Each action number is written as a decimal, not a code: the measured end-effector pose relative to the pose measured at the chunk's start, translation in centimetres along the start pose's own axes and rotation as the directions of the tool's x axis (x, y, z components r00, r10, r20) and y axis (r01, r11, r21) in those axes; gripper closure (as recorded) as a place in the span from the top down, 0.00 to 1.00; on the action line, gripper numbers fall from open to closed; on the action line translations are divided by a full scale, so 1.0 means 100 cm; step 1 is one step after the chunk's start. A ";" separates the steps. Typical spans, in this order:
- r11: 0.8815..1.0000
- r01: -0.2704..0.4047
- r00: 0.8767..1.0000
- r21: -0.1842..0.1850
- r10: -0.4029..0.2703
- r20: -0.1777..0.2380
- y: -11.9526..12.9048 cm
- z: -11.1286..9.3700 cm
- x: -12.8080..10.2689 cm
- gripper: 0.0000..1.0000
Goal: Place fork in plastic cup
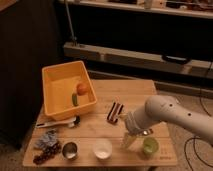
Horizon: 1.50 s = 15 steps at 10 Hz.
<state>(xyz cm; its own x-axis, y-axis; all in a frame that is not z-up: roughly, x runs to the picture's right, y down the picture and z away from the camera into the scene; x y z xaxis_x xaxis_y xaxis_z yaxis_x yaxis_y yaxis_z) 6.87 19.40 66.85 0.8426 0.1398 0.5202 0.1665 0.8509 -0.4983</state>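
Note:
The light-green plastic cup [149, 146] stands at the table's front right. My gripper [129, 141] hangs from the white arm [162, 114], pointing down just left of the cup and well above the tabletop. A thin silvery piece, which looks like the fork [145, 132], shows between the gripper and the cup's upper left rim. I cannot tell whether it is held or rests in the cup.
A white bowl [102, 148] and a small metal cup [69, 150] stand along the front edge. A yellow bin [60, 76] holds an orange and a green item. A white-handled utensil [56, 123], a dark red object [115, 112] and grapes [44, 154] lie on the table.

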 end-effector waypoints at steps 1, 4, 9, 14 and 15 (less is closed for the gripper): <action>1.000 0.014 0.999 0.007 -0.013 -0.038 -0.007 -0.001 0.010 0.80; 0.998 0.064 0.993 0.017 -0.062 -0.101 -0.039 -0.013 0.048 0.80; 0.997 0.070 0.991 0.017 -0.068 -0.114 -0.044 -0.015 0.054 0.80; 0.994 0.107 0.987 0.020 -0.104 -0.124 -0.033 0.013 0.089 0.80; 0.993 0.115 0.986 0.023 -0.111 -0.122 -0.030 0.019 0.096 0.80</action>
<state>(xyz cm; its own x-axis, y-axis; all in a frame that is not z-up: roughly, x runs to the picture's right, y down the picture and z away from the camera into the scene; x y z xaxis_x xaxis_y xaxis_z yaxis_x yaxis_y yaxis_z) 13.50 19.11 74.65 0.8750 -0.0186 0.4838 0.2502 0.8728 -0.4190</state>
